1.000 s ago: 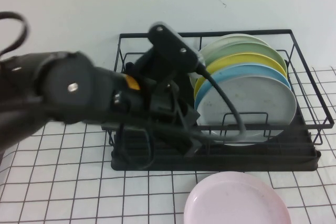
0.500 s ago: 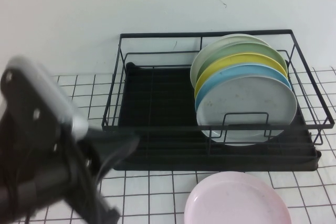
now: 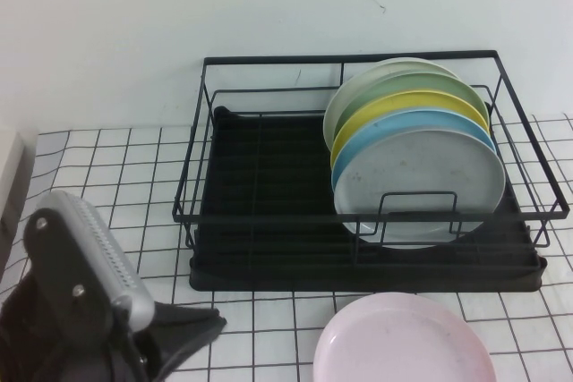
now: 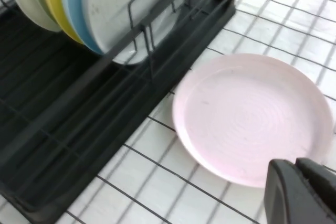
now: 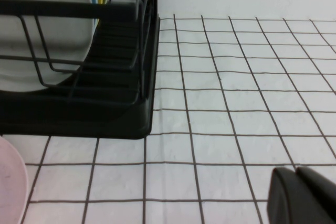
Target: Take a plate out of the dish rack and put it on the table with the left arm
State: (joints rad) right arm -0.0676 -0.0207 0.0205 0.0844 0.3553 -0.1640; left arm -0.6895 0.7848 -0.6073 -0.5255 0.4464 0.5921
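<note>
The pale pink plate (image 3: 403,342) lies flat on the gridded table (image 3: 107,176) in front of the black dish rack (image 3: 269,176). It also shows in the left wrist view (image 4: 252,114) and at the edge of the right wrist view (image 5: 8,182). My left arm (image 3: 85,310) is at the lower left of the high view, away from the rack. My left gripper (image 4: 296,169) is shut and empty, well above the table, to the left of the pink plate. My right gripper (image 5: 296,174) is shut and empty above the table, to the right of the rack (image 5: 105,103).
Several plates stand upright in the right half of the rack: a grey one (image 3: 421,181) in front, then a light blue one (image 3: 403,123), a yellow one and pale green ones behind. The rack's left half (image 3: 260,167) holds nothing.
My left arm has drawn back from over the rack to the lower left corner of the high view. The pink plate stays flat on the table.
</note>
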